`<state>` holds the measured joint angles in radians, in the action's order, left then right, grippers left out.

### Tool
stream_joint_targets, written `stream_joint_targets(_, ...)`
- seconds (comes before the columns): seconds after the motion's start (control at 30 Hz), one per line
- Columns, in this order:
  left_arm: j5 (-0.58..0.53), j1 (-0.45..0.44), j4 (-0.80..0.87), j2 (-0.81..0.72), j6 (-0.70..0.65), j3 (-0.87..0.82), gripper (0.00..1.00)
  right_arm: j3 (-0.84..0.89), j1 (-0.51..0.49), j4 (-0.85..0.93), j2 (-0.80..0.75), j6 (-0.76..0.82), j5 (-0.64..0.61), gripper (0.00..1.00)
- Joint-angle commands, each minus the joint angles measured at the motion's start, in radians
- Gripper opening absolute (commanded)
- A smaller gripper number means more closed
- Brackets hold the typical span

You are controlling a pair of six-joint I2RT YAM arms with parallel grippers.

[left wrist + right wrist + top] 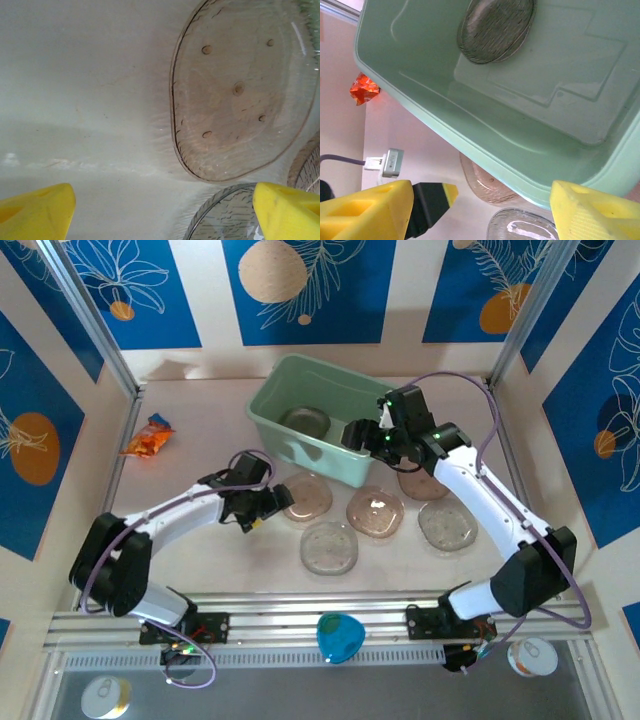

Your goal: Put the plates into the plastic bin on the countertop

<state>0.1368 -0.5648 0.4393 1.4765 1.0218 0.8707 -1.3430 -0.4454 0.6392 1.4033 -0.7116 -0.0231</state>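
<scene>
The bin [310,455] stands at the far middle of the surface [200,465], with one greyish plate [305,422] lying inside. More plates [329,547] lie on the surface just near of it. The left pincer [270,504] is spread and empty beside the left edge of a pinkish plate [307,496]. The right pincer [360,434], also spread and empty, hangs over the bin's near rim.

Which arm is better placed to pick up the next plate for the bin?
Left, probably. The left tool, open, sits beside a pinkish plate on the countertop, the plate just ahead of it. The right tool, open and empty, hangs over the plastic bin edge.
</scene>
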Motion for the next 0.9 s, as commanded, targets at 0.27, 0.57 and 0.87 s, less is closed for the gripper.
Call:
stream_joint_targets(0.27, -0.045, -0.035, -0.040, 0.104, 0.075, 0.064, 0.87, 0.066, 0.035, -0.029, -0.092, 0.012, -0.005, 0.71)
stream_joint_targets(0.57, -0.037, -0.035, -0.009, 0.205, 0.027, 0.168, 0.77, 0.082, 0.069, -0.041, -0.085, 0.008, 0.016, 0.70)
stream_joint_targets(0.87, -0.014, -0.032, 0.034, 0.309, 0.008, 0.240, 0.66, 0.097, 0.088, -0.050, -0.039, 0.011, 0.014, 0.69)
